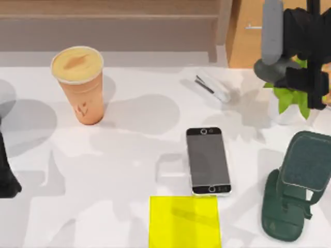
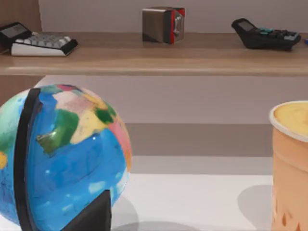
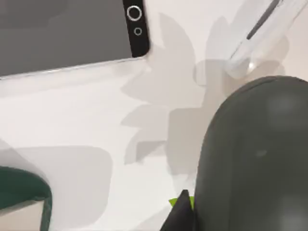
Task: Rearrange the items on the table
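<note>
White table point(image 1: 129, 170) runs across the top view, with a wooden shelf along its far edge and a cabinet point(image 1: 253, 36) behind its right corner. The cup point(image 1: 78, 85) stands upright at the far left, well apart from everything else. The phone point(image 1: 208, 160) lies flat, screen up, near the middle, its near end just beside a yellow square point(image 1: 184, 221) at the front edge. A stapler point(image 1: 212, 87) lies beyond the phone, towards the back. A plant point(image 1: 289, 98) sits at the right, and a green stand point(image 1: 295, 191) rests in the front right corner.

My right gripper point(image 1: 302, 51) hangs high over the far right corner, above the plant, its fingers clamped on the mouse point(image 1: 272, 36), which is off the table. From the right wrist the mouse bulks close to the lens, with the phone's end and the stapler on the table below.

My left gripper point(image 1: 8, 175) sits at the left edge; whether its fingers are apart I cannot tell. Its wrist camera faces a globe point(image 2: 62, 154) and the cup's rim.
</note>
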Robot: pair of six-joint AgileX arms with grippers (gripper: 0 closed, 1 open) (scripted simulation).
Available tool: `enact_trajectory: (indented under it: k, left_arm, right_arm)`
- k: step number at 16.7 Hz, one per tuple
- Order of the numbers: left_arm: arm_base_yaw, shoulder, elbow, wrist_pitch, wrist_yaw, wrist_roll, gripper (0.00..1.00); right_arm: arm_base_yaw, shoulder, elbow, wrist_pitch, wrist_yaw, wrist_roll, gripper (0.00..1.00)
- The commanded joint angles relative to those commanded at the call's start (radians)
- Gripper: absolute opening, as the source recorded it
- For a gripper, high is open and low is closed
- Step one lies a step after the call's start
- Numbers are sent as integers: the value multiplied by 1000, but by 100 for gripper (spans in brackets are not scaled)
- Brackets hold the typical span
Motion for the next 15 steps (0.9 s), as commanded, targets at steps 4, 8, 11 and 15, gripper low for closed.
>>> enact_trajectory:
  k: [4,8,11,15]
  left_arm:
    - [0,0,0,0,0,0,100]
    - [0,0,0,0,0,0,100]
    - [0,0,0,0,0,0,100]
    - [0,0,0,0,0,0,100]
  right_arm:
    - [291,92,27,31,-8,-406,0]
    - [507,195,-24,45,50,-758,0]
    - [598,268,-90,44,114,-935,0]
    - [643,320,-153,37,164,-1027,0]
